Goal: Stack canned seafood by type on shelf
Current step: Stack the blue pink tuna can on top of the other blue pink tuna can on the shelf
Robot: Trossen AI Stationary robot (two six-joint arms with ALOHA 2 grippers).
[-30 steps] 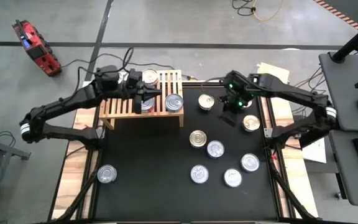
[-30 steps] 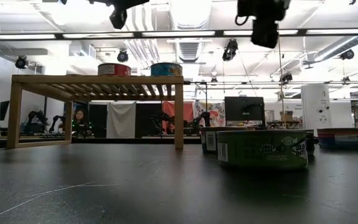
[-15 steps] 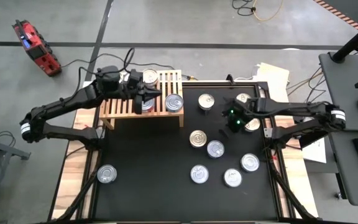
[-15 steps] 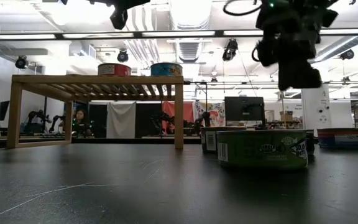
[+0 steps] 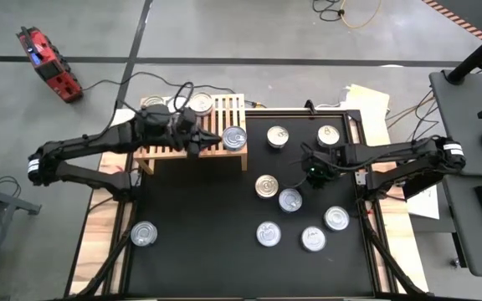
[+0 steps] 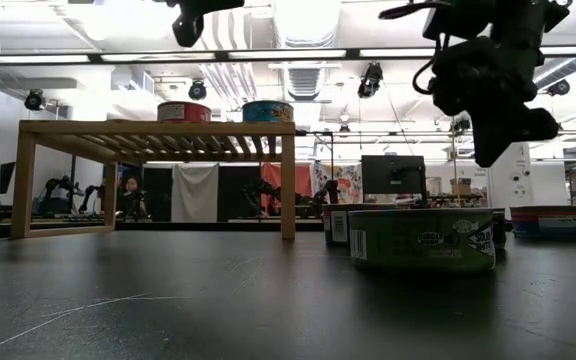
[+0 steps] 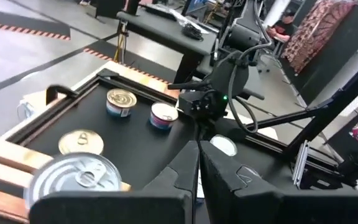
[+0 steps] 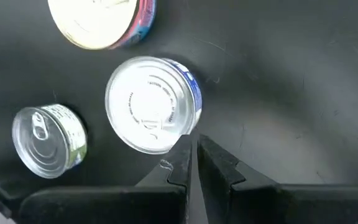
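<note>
Four cans (image 5: 233, 138) are seen on the shelf (image 5: 224, 107); the rest are spread on the table (image 5: 199, 217). Both jaws are shut and hold nothing. The right gripper (image 5: 311, 174) should be opened wide before the blue can (image 8: 153, 104) is gripped. The left gripper (image 5: 196, 144) is kept by the shelf.

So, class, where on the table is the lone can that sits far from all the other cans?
In the high view, the lone can sits near the mat's front-left corner, on the left arm's side, well forward of the shelf and away from the cluster of cans.
</note>
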